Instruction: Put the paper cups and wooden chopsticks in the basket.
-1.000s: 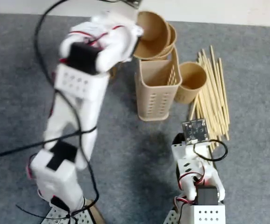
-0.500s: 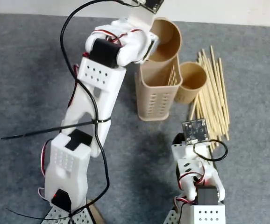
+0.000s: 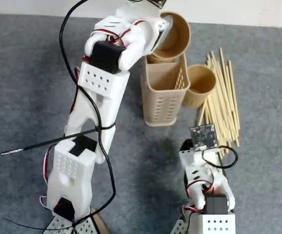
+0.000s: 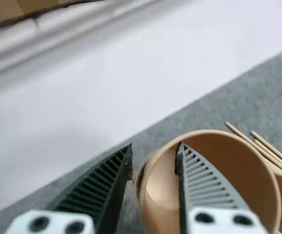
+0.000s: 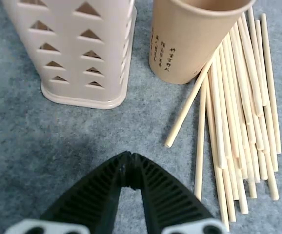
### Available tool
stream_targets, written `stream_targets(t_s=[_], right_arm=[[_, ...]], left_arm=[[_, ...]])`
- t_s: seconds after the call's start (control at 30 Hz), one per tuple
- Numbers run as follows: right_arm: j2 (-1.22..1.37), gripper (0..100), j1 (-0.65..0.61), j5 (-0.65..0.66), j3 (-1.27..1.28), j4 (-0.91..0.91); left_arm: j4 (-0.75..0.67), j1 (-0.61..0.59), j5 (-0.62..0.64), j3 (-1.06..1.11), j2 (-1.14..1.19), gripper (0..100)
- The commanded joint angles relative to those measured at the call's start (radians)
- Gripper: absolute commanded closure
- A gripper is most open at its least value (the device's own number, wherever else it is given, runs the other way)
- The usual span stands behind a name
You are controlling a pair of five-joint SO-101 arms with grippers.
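The left gripper (image 4: 154, 146) is open around the rim of a paper cup (image 3: 172, 31) over the far end of the basket (image 3: 163, 97). The right gripper (image 5: 130, 156), fingers closed together, sits near; a second cup (image 3: 199, 85) and the chopsticks (image 3: 224, 97) lie right of the basket.

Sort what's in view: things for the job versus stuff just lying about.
Job:
paper cup over the basket
standing paper cup
wooden chopsticks
basket

Lying about:
black cable
grey carpet
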Motion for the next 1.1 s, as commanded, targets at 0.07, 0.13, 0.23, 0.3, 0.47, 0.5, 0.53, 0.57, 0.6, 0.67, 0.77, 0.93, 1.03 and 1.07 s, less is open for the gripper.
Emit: stream_targets(t_s=[0.07, 0.13, 0.23, 0.3, 0.47, 0.5, 0.53, 0.57, 0.6, 0.67, 0.77, 0.93, 1.03, 1.07], right_arm=[[-0.013, 98.8, -0.008, 0.014, 0.087, -0.019], [-0.013, 98.8, -0.008, 0.014, 0.087, -0.019], [-0.013, 98.8, -0.008, 0.014, 0.087, -0.019], [-0.013, 98.8, -0.008, 0.014, 0.087, -0.019], [-0.013, 98.8, -0.008, 0.014, 0.087, -0.019], [-0.013, 98.8, -0.008, 0.014, 0.087, -0.019], [-0.013, 98.8, -0.008, 0.014, 0.087, -0.019], [-0.013, 98.8, -0.008, 0.014, 0.087, -0.019], [-0.013, 98.8, -0.008, 0.014, 0.087, -0.019], [-0.013, 98.8, -0.008, 0.014, 0.087, -0.019], [-0.013, 98.8, -0.008, 0.014, 0.087, -0.019], [-0.013, 98.8, -0.008, 0.014, 0.088, -0.019], [-0.013, 98.8, -0.008, 0.014, 0.088, -0.019], [-0.013, 98.8, -0.008, 0.014, 0.088, -0.019]], left_arm=[[-0.135, -0.016, -0.028, -0.035, -0.015, 86], [-0.157, -0.016, -0.068, -0.031, -0.013, 88], [-0.16, -0.042, -0.074, -0.038, -0.021, 88], [-0.16, -0.084, -0.074, -0.042, -0.028, 88], [-0.098, -0.292, 0.049, 0.035, -0.038, 88], [-0.08, -0.332, 0.084, 0.073, -0.038, 88], [-0.061, -0.361, 0.11, 0.119, -0.038, 87], [-0.048, -0.381, 0.121, 0.173, -0.038, 86], [-0.032, -0.392, 0.123, 0.22, -0.038, 85], [0.006, -0.4, 0.123, 0.303, -0.039, 81], [0.089, -0.398, 0.123, 0.346, -0.036, 78], [0.12, -0.395, 0.123, 0.421, -0.036, 78], [0.097, -0.395, 0.121, 0.47, -0.036, 78], [0.077, -0.395, 0.123, 0.49, -0.036, 78]])
